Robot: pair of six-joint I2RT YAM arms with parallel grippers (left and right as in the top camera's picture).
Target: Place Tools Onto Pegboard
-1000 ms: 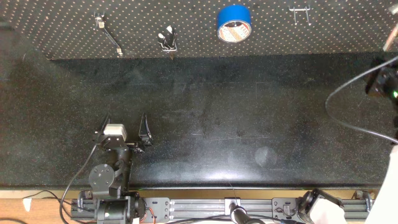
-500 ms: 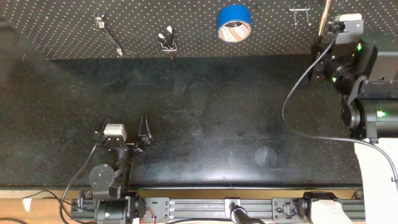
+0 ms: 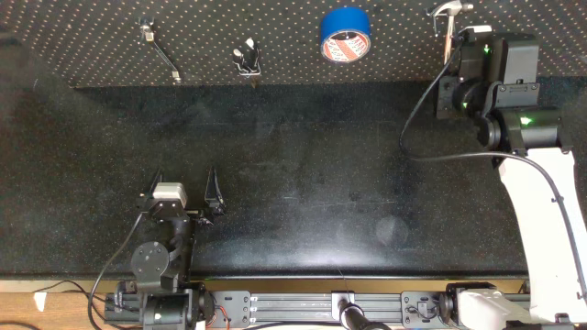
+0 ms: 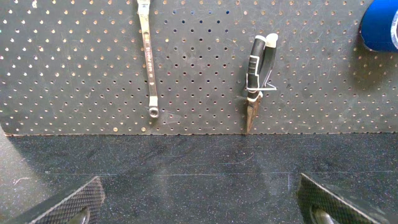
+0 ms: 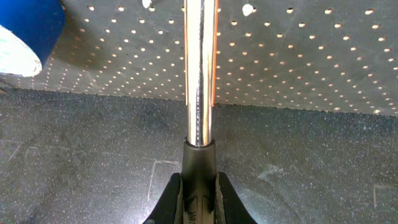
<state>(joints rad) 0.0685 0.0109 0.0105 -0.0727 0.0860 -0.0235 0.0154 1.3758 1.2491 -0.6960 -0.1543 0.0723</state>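
While the right gripper clamped the hammer by its handle near the pegboard, the left gripper sat wide open.

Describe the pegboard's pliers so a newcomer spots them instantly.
Find the dark perforated pegboard behind the black table. Between the silver wrench and the blue tape roll hang pliers with black-and-white handles, nose down; the wrench is bare metal, the tape a ring.

We are finding passing room across the black tabletop; along the pegboard, the wrench, pliers, blue tape roll and hammer are blocking spots.
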